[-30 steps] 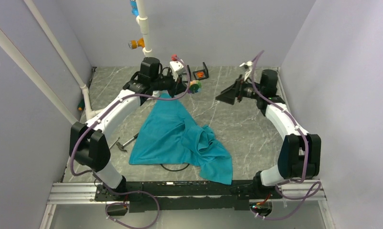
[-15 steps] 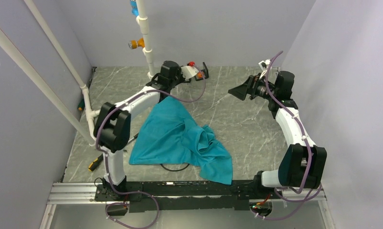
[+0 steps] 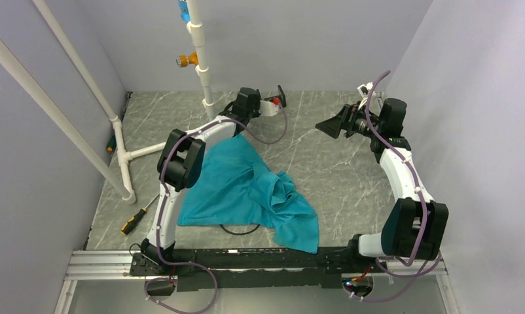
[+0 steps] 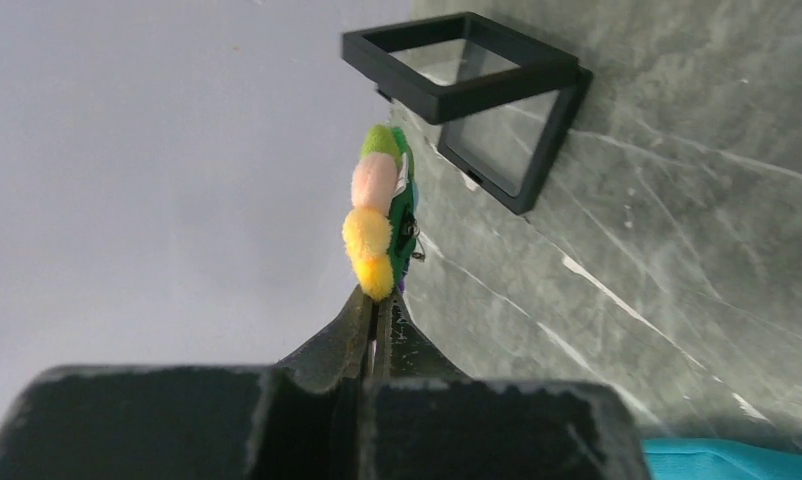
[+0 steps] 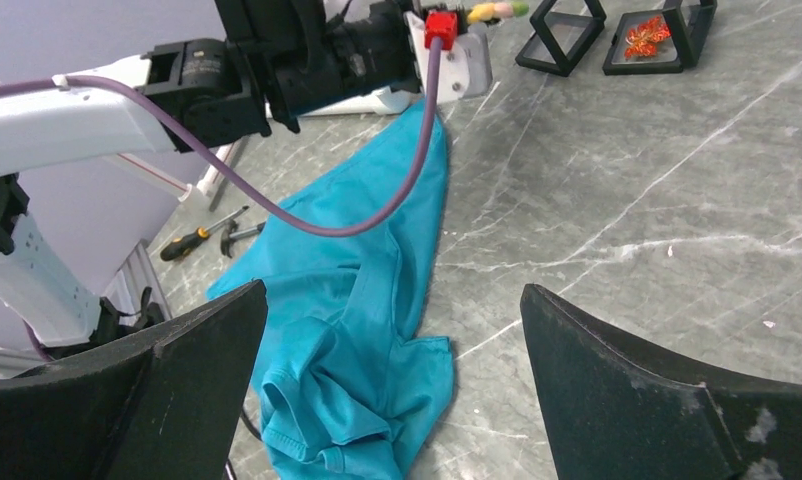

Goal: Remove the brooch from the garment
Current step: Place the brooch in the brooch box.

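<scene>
**Left arm.** Your left gripper (image 4: 377, 310) is pinched tight on the lower edge of the small fuzzy brooch (image 4: 375, 215), which has yellow, pink and green lobes on a green back. The brooch stands out past the fingertips, clear of any cloth. It sits at the far edge of the table, close to the grey back wall (image 4: 127, 150). An empty black square display frame (image 4: 477, 90) stands on the marble just beside it. In the right wrist view, a second black frame (image 5: 657, 35) holding a small orange-red piece lies just beyond the first.

**Garment.** The teal-blue short-sleeved cloth garment (image 3: 247, 186) lies rumpled on the grey marble-patterned table top (image 3: 332, 176), well apart from the brooch. Its far tip runs under the left arm's forearm. Its near right corner reaches almost to the black mounting bar (image 3: 247, 255) at the near edge. A loop of black cable (image 3: 240, 230) shows from under its near hem.

**Right arm.** Your right gripper (image 3: 329, 124) hangs with its jaws spread wide, holding nothing. It is above the far right of the table and points toward the left arm.

**Room to move.** Open marble lies between the garment's right edge and the right arm, and between the two grippers. The left side is tighter. A white pipe frame (image 3: 119, 140) stands along the left wall. A screwdriver with an orange-yellow handle (image 3: 132, 222) lies on the marble between the pipe foot and the garment's left edge.
</scene>
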### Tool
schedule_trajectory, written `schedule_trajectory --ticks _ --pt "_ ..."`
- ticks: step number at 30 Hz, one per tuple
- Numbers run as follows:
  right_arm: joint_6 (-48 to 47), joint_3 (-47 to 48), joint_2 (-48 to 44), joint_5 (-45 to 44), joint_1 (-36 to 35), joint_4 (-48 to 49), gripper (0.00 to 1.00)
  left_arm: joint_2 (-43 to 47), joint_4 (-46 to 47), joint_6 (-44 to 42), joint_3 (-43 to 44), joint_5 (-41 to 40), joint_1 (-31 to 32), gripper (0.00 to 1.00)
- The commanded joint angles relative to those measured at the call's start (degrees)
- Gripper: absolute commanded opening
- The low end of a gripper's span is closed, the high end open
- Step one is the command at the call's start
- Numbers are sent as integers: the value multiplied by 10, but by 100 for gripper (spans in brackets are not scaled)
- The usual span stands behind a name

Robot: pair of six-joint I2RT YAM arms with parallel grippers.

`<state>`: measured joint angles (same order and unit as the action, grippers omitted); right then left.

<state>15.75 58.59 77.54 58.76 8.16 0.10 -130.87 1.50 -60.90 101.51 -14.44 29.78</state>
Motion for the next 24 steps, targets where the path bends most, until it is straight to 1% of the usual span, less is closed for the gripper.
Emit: schedule_trajectory --ticks 1,5,14,24 --pt "-14 9 -11 4 5 9 100 -12 -45 -21 65 27 -8 0" --pt "-13 9 -8 6 7 9 100 -42 -81 -17 105 34 -17 0" --pt "-13 14 0 13 10 5 100 -65 -69 -28 118 40 -25 0" --pt "-6 11 6 23 13 11 100 -98 -68 -37 154 42 -24 0"
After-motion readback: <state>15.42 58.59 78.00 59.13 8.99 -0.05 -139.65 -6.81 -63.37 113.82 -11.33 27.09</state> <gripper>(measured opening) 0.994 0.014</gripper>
